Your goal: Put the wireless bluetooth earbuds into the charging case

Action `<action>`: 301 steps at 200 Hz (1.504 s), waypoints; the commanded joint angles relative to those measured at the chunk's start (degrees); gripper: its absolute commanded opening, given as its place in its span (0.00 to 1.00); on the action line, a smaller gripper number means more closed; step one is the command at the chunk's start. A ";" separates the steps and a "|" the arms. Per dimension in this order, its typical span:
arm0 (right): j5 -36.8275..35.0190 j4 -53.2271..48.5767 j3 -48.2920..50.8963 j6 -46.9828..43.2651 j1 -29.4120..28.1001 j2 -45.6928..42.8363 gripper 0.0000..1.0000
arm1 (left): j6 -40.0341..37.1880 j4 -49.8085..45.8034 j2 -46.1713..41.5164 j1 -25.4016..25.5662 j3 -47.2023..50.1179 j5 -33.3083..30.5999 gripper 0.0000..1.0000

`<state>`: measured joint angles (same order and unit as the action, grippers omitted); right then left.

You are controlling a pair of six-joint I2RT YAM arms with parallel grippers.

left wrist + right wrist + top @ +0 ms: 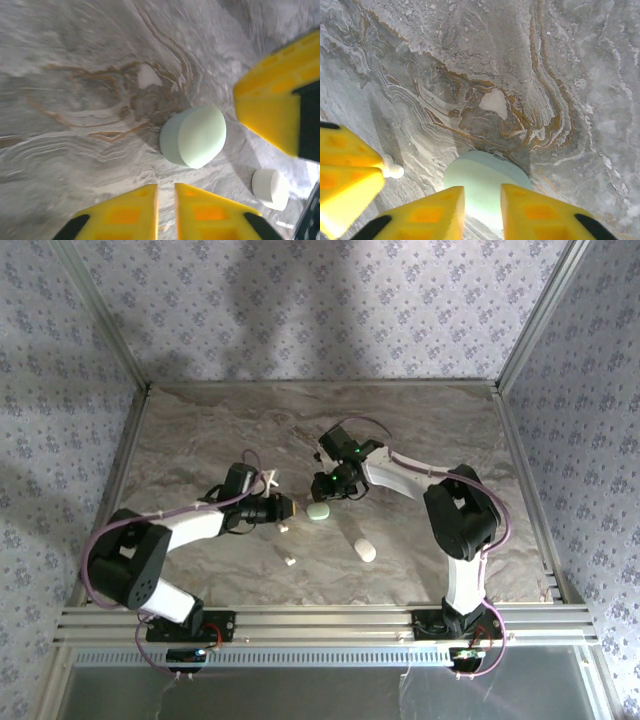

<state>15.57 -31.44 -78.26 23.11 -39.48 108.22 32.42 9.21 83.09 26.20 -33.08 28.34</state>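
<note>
Two earbuds lie loose on the marble table, outside any case. The nearer one sits at 7 o'clock of the mint case, just beside the left end effector; the other lies farther out, toward 6 o'clock. We see the mint case closed at mid-table, with the left end effector at its 9 o'clock and the right end effector at its 1 o'clock, both close to it. From the left wrist, the left fingers stand a slit apart with nothing between them. From the right wrist, the right fingers stand slightly apart, the mint case showing past the gap, not clamped. A white case rests at 5 o'clock of the mint one.
</note>
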 commanded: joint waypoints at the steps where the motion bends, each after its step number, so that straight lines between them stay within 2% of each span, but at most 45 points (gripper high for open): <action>1: -6.90 -1.94 0.55 2.29 -2.26 -2.62 0.42 | 0.94 1.45 -5.76 -2.50 2.98 -3.93 0.30; 20: -11.01 -2.67 -0.06 3.76 -4.29 -2.46 0.59 | 2.10 1.37 -10.58 -4.92 5.60 -6.60 0.50; 33: -13.21 -3.44 -0.78 4.60 -5.38 -1.86 0.67 | 2.92 1.30 -13.65 -6.57 7.36 -7.99 0.63; 56: -17.05 -5.61 -1.85 6.46 -6.97 -0.50 0.81 | 4.02 -0.14 -18.99 -8.64 9.70 -11.39 0.98; 59: -17.46 -5.83 -2.00 6.64 -7.16 -0.29 0.83 | 4.06 -0.34 -19.64 -8.88 9.90 -11.79 1.00; 92: -21.21 -7.15 -3.13 9.22 -8.65 1.64 0.92 | 4.97 -2.22 -25.22 -10.76 11.86 -14.39 1.00; 148: -23.74 -8.50 -5.63 12.40 -10.33 6.21 0.91 | 5.19 -2.99 -27.54 -11.16 12.43 -14.80 1.00; 224: -25.72 -10.44 -8.48 16.00 -12.10 10.23 0.80 | 5.26 -3.06 -27.28 -11.21 12.34 -14.78 1.00; 268: -26.12 -10.88 -8.84 16.26 -12.11 10.78 0.68 | 5.26 -3.06 -27.26 -11.23 12.34 -14.72 1.00; 301: -27.11 -11.80 -9.39 15.92 -11.59 10.56 0.63 | 5.26 -2.97 -27.27 -11.21 12.43 -14.84 1.00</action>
<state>-9.13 -40.45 -85.80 38.35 -51.31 118.08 37.19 6.15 56.25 15.38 -21.04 14.06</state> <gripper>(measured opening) 0.643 0.997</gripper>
